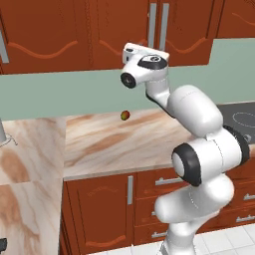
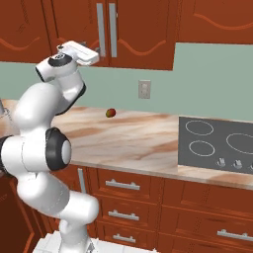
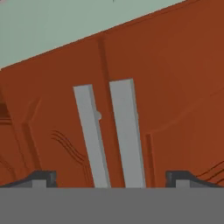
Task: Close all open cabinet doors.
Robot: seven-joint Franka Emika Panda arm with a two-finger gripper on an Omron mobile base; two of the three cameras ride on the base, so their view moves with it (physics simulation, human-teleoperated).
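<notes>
While the gripper (image 3: 111, 177) hangs with jaws apart just before the two cabinet doors (image 3: 166, 100) above the bench (image 1: 114, 139) — both look shut — a forward nudge could snag a fingertip on a bar handle (image 3: 127, 131).

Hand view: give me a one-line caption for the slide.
Open gripper facing two shut cabinet doors, their paired silver handles between the fingertips.

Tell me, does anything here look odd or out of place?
Little stands out. The cabinet doors look shut and flush, handles side by side. The one oddity is a small round fruit lying alone on the marble counter near the wall.
</notes>
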